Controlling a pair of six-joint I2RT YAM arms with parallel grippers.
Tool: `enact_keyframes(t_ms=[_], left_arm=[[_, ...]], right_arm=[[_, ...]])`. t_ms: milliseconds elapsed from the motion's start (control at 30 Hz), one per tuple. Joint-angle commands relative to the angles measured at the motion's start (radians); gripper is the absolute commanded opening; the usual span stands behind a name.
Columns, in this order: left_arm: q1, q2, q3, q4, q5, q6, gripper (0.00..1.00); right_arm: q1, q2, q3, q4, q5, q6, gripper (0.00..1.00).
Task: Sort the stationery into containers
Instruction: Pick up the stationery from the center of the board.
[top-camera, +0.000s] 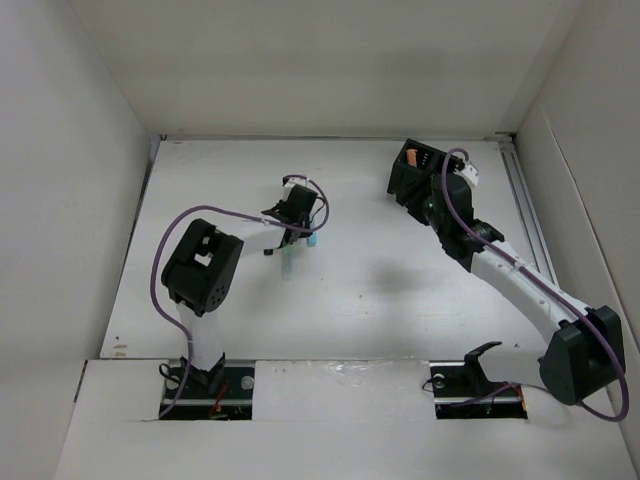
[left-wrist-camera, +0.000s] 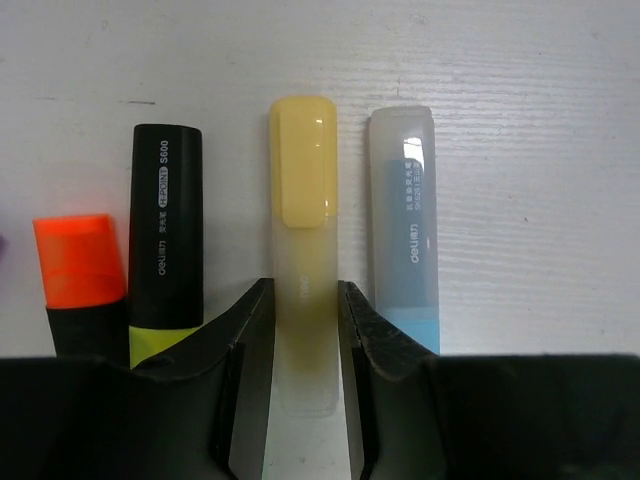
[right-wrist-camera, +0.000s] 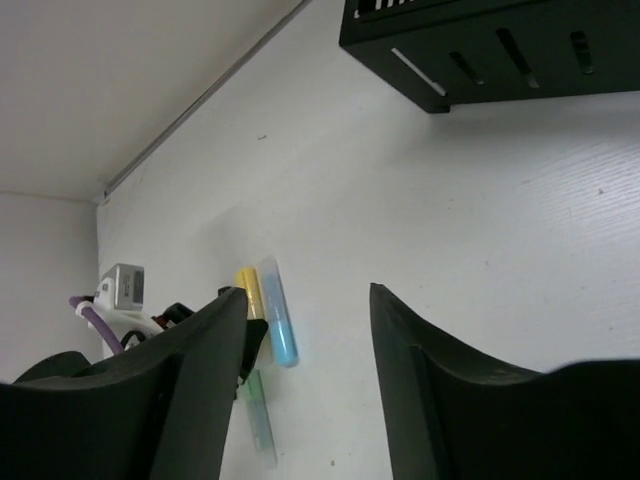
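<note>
In the left wrist view a pastel yellow highlighter (left-wrist-camera: 303, 200) lies on the white table between my left gripper's (left-wrist-camera: 305, 286) fingers, which press on both its sides. Beside it lie a pastel blue highlighter (left-wrist-camera: 405, 230), a black marker with a yellow end (left-wrist-camera: 165, 230) and an orange-capped marker (left-wrist-camera: 78, 262). A pastel green highlighter (top-camera: 287, 265) lies just in front of this group. The black organiser box (top-camera: 405, 178) stands at the back right, with something orange in one compartment. My right gripper (right-wrist-camera: 307, 292) is open and empty, just in front of the box (right-wrist-camera: 490, 50).
White walls close in the table on the left, back and right. A raised white ledge runs along the near edge by the arm bases. A purple object (left-wrist-camera: 2, 242) just shows at the left edge of the left wrist view.
</note>
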Motion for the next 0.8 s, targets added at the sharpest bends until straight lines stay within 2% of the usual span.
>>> enact_keyframes(t_ms=[0, 200, 333, 433, 600, 767], left_arm=[[-0.001, -0.139, -0.031, 0.042, 0.002, -0.005, 0.0], [-0.001, -0.312, -0.124, 0.094, 0.054, -0.014, 0.0], [-0.001, -0.407, -0.176, 0.168, 0.176, -0.014, 0.0], [-0.027, -0.446, -0.238, 0.255, 0.34, -0.003, 0.0], [-0.048, -0.466, -0.262, 0.312, 0.448, 0.006, 0.0], [-0.048, -0.492, -0.297, 0.364, 0.517, 0.006, 0.0]], right_arm=[[-0.001, -0.03, 0.008, 0.058, -0.083, -0.026, 0.6], [-0.001, -0.03, 0.048, 0.058, -0.264, -0.038, 0.73], [0.008, 0.011, 0.068, 0.058, -0.357, -0.047, 0.76], [0.017, 0.051, 0.086, 0.058, -0.454, -0.056, 0.77], [0.053, 0.085, 0.086, 0.079, -0.548, -0.075, 0.79], [0.102, 0.14, 0.118, 0.079, -0.549, -0.084, 0.8]])
